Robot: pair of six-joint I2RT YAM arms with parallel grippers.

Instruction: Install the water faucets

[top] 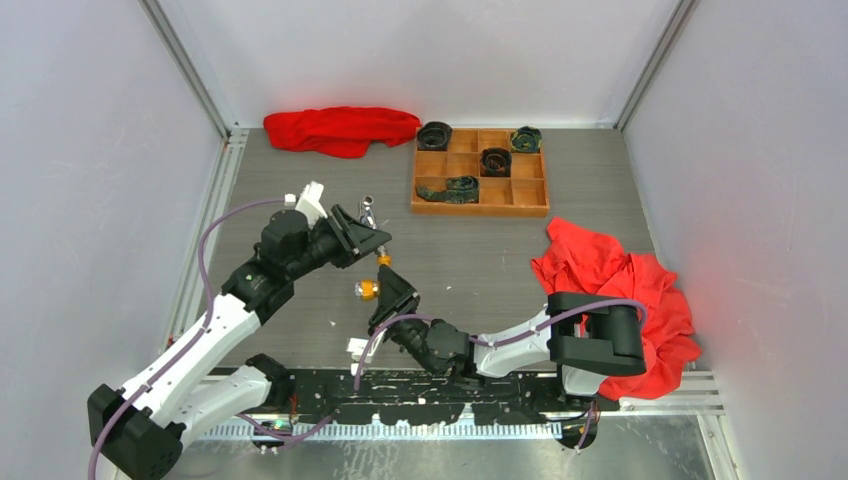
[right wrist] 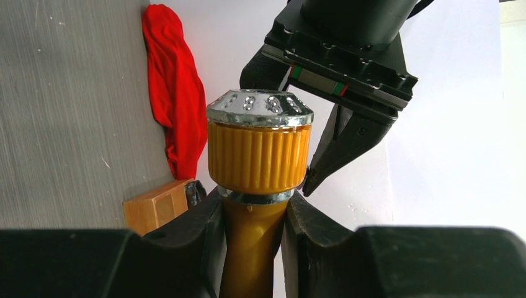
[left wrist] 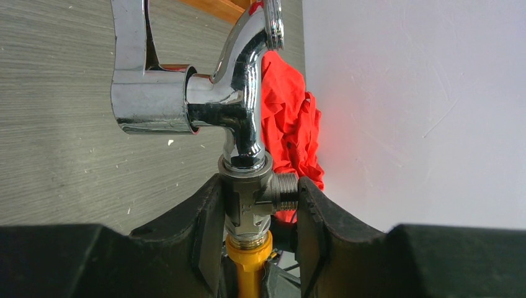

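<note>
The shiny silver faucet (left wrist: 242,93), with its handle (left wrist: 133,62), sits on a grey threaded fitting (left wrist: 248,195). My left gripper (left wrist: 257,192) is shut on that fitting and holds it above the table. A yellow end (left wrist: 248,257) joins the fitting from below. My right gripper (right wrist: 251,205) is shut on the stem of the orange-yellow faucet (right wrist: 257,155), just under its ribbed cap. In the top view the left gripper (top: 372,240) with the silver faucet (top: 368,210) meets the right gripper (top: 385,290) with the orange faucet (top: 367,290) at mid table.
A wooden compartment tray (top: 480,208) at the back holds dark round rolled items (top: 495,160). One red cloth (top: 340,130) lies at the back left. Another red cloth (top: 620,280) is bunched on the right partly under the right arm. White walls stand close on both sides.
</note>
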